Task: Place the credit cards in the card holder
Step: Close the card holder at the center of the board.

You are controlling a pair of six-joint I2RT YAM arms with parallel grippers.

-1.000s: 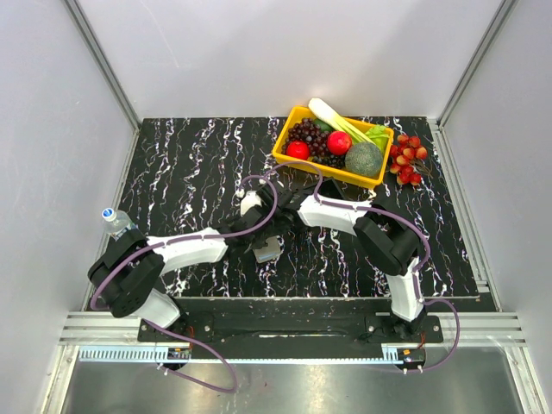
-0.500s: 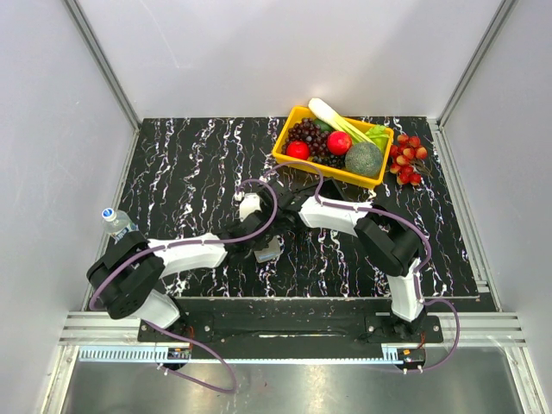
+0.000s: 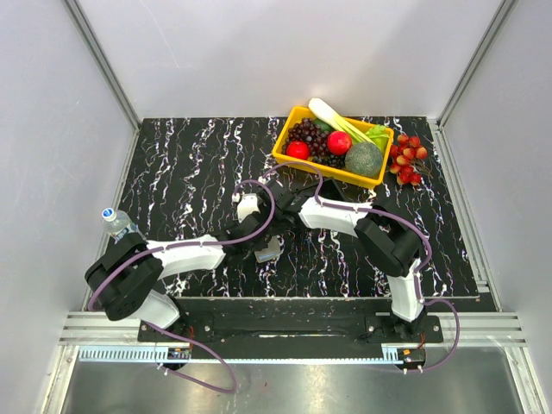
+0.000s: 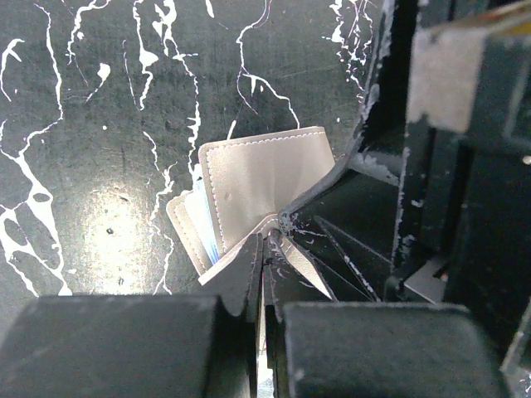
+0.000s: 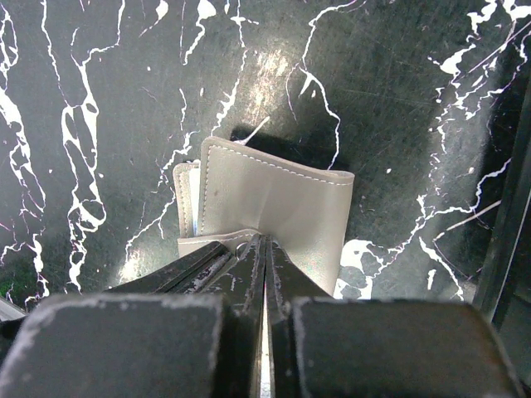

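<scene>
The card holder (image 4: 265,174) is a grey stitched fold-over case lying half open on the black marbled table, also in the right wrist view (image 5: 282,195) and from above (image 3: 268,251). A pale, blue-edged credit card (image 4: 205,225) is tucked in its left pocket (image 5: 192,207). My left gripper (image 4: 265,242) is shut, its tips pinching the holder's near flap. My right gripper (image 5: 264,240) is shut too, its tips meeting the same flap edge right beside the left fingers (image 5: 199,259). Nothing shows between the right jaws. From above, both wrists (image 3: 259,235) cover most of the holder.
A yellow basket (image 3: 285,155) of fruit and vegetables stands at the back right, with a bunch of red grapes (image 3: 409,159) beside it. A small water bottle (image 3: 115,221) stands at the table's left edge. Grey walls close in on three sides.
The left forearm has swung slightly nearer but the two grippers have stayed in place over the holder. The holder has barely moved.
</scene>
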